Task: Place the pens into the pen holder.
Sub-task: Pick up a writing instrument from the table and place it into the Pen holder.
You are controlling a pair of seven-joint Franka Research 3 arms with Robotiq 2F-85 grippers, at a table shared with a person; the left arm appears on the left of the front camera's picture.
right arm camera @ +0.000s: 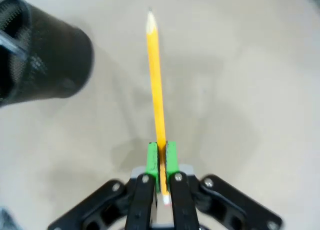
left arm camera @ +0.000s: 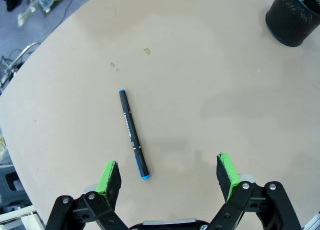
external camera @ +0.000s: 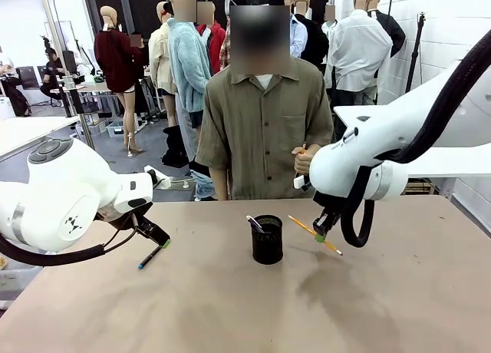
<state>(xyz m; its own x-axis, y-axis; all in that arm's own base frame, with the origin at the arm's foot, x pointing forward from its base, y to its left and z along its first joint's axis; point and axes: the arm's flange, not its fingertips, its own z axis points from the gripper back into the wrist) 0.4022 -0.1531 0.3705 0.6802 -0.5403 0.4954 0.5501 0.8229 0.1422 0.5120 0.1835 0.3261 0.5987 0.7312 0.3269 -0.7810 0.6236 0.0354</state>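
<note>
Front view: a yellow pencil is being held by the clenched right gripper beside the pen holder, with one pen already inside. Left wrist view: the released left gripper is being positioned above the blue-tipped pen, which is lying on the table. Right wrist view: the pencil is being gripped near its middle, so two items apparently remain.

Mesh pen holder (one pen inside, perhaps grey), yellow pencil aslant beside it, blue-tipped pen flat leftward.
</note>
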